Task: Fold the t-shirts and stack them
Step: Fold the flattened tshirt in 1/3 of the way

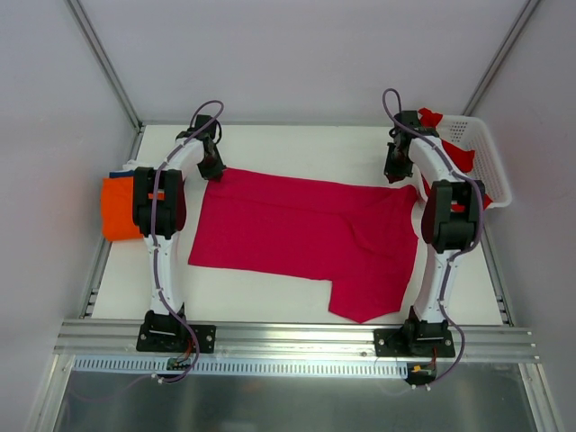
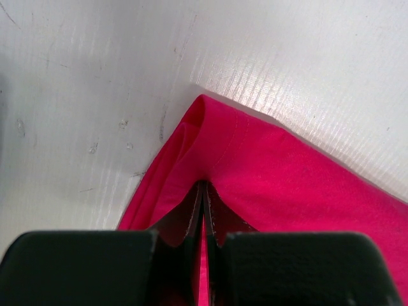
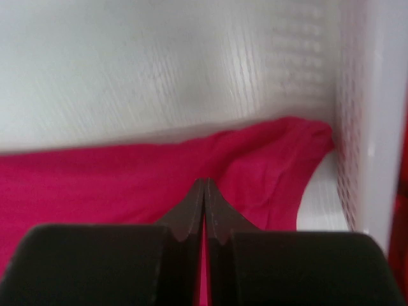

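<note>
We look down our left gripper [image 2: 204,191] from just behind. Its two dark fingers are pressed together on the magenta t-shirt [image 2: 293,185], with a strip of cloth pinched between them. The shirt's corner points away from us, doubled along its left edge, and lies on the scuffed white table [image 2: 89,70].

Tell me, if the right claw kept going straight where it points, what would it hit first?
The right gripper, shut on the magenta t-shirt, would first push into that cloth. Beyond its edge only white table shows, though depth is unclear; the basket sits off to the right.
</note>
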`<state>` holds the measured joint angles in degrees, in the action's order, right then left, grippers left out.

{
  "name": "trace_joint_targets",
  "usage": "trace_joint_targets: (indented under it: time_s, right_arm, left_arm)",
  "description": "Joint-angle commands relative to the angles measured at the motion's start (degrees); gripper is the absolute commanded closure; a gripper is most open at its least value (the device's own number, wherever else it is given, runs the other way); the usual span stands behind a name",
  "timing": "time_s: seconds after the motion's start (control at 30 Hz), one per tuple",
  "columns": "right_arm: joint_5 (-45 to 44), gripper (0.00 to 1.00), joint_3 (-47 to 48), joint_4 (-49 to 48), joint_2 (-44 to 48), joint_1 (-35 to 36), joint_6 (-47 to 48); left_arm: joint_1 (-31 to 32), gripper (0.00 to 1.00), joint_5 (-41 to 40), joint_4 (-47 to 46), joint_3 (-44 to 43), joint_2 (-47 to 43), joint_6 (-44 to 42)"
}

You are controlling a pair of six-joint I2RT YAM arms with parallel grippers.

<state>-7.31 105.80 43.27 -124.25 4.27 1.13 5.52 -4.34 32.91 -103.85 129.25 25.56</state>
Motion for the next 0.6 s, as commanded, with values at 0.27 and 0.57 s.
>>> trace_joint_targets:
  time_s: [0.27,0.57]
  right_arm:
    - [2.6,0.99,-13.9,-4.6,7.5,0.8,-0.9]
    - [4.7,0.99,-10.8,-4.5,0.2,2.0,-3.1]
  left_arm:
    - [-0.8,1.00,0.3,1.7,0.1,1.3,-0.1]
    - [-0.8,1.00,1.2,1.7,0.2,0.9,-0.3]
